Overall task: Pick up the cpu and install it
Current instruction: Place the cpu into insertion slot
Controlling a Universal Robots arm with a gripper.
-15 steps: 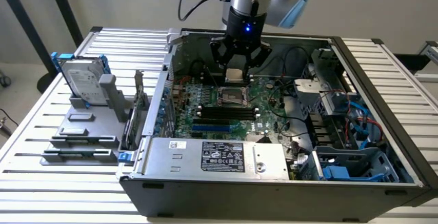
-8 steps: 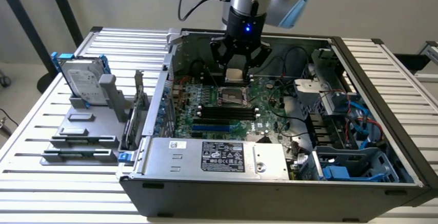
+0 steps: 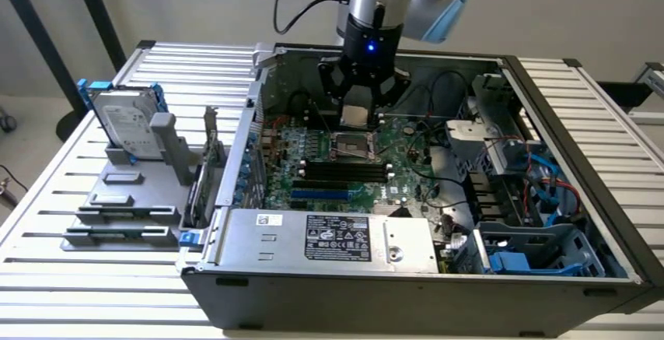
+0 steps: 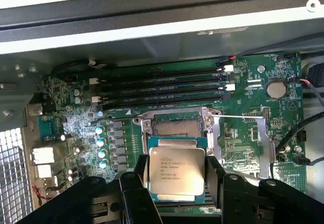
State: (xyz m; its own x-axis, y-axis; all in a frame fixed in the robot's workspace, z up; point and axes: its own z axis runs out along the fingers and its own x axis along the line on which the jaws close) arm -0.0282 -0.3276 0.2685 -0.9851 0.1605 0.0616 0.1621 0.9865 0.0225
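Gripping the cpu [image 4: 176, 172] by two opposite edges, our gripper [image 3: 356, 114] hangs inside the open computer case [image 3: 415, 301], over the far part of the motherboard [image 3: 405, 184]. We see the chip held level just above the open socket [image 4: 177, 128], not yet seated.

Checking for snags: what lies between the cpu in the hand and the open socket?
Nothing. In the wrist view the cpu, gripped by the hand, hangs close to the socket, with no cable or part between them.
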